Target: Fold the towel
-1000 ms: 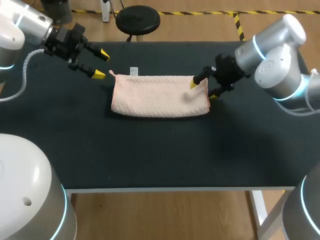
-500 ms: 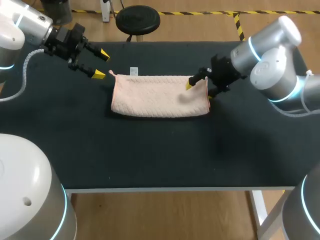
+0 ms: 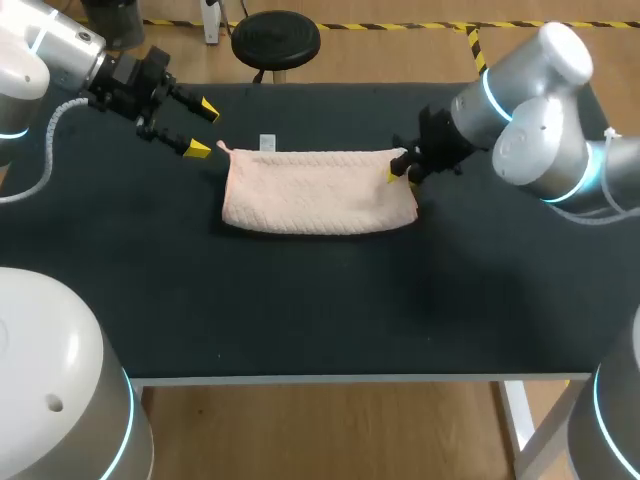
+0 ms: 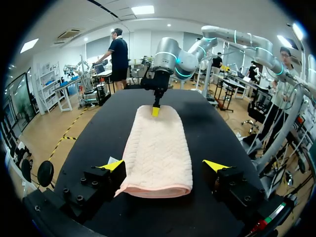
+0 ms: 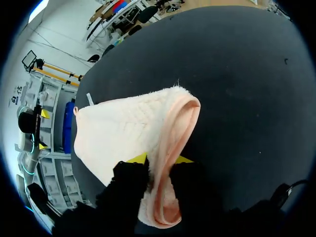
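A pink towel, folded into a long strip, lies across the far middle of the black table. The right gripper is clamped on the towel's right end. Its wrist view shows the doubled edge pinched between two yellow fingertips, one on each side of the cloth. In the head view the right arm comes in from the right, and its gripper sits at the strip's far right corner. The left gripper hangs with its fingers spread wide, just off the towel's far left corner and not touching it. Seen from its own wrist, the strip's near end lies ahead of and between the spread fingers. The rest of the towel runs away toward the right gripper at the other end. A small white tag shows at the towel's far edge, near the left corner.
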{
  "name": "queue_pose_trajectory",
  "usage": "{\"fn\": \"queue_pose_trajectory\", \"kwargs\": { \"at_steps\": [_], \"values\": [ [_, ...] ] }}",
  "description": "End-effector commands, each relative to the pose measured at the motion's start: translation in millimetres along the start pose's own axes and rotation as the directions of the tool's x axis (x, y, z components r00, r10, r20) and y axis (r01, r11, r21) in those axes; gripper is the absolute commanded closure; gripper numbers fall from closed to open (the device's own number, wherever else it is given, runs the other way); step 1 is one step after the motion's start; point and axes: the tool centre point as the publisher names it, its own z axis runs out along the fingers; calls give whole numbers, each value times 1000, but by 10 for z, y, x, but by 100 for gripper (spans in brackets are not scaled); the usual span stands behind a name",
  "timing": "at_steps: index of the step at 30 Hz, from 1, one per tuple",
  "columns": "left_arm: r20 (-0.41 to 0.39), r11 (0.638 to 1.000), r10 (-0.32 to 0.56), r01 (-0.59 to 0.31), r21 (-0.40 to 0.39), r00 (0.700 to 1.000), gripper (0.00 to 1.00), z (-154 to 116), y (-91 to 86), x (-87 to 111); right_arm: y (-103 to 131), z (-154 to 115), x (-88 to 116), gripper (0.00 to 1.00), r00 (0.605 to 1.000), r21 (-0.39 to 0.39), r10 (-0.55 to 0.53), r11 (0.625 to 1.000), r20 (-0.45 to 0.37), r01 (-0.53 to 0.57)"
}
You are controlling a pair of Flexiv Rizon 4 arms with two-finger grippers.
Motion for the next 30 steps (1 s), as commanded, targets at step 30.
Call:
{"fn": "queue_pose_trajectory", "kwargs": {
  "at_steps": [30],
  "values": [
    [2, 1000, 1, -1, 1, 1000, 0, 4, 5, 3, -90, 860, 2295, 100, 950, -6, -264, 963, 170, 268]
  ]
}}
